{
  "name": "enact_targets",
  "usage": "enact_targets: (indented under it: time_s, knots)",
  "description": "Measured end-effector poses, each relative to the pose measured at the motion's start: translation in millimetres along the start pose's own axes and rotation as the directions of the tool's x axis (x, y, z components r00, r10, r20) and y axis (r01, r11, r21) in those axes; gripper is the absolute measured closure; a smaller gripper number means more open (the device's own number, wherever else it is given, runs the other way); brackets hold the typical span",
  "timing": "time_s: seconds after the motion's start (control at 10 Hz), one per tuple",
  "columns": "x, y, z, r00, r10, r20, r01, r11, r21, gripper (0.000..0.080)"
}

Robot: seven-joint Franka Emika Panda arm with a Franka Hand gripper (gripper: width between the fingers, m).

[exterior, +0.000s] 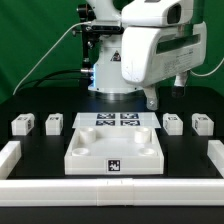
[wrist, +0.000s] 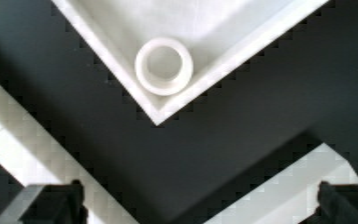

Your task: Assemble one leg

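Observation:
Four small white legs with markers stand on the black table, two at the exterior view's left (exterior: 22,125) (exterior: 54,123) and two at its right (exterior: 173,123) (exterior: 201,123). The large white tray-like part (exterior: 112,152) lies in the middle. My gripper (exterior: 150,98) hangs above the table off the tray's front right corner, apart from every leg. In the wrist view a tray corner with its round socket (wrist: 163,65) lies ahead of my gripper (wrist: 197,205). The dark fingertips (wrist: 48,205) stand wide apart with nothing between them. No leg shows in the wrist view.
The marker board (exterior: 118,120) lies flat behind the tray. White rails edge the table at the left (exterior: 10,155), right (exterior: 215,155) and front (exterior: 112,190). The arm's base (exterior: 105,70) stands at the back.

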State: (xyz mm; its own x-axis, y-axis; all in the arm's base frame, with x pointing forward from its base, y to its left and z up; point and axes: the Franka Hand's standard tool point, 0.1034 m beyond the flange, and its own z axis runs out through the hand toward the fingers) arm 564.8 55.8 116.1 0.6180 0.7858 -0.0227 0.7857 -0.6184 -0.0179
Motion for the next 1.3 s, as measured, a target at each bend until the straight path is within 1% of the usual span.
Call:
enact_targets:
  time_s: [1.0, 1.2, 1.3]
  knots:
    - [-1.6, -0.5, 1.3, 1.0, -0.006, 0.0, 0.006, 1.0, 0.0, 0.0149]
    - [-17.4, -6.8, 12.1, 0.997, -0.076, 0.003, 0.076, 0.997, 0.006, 0.0149]
    - [-28.4, -11.7, 19.9, 0.993, -0.121, 0.001, 0.121, 0.993, 0.007, 0.0149]
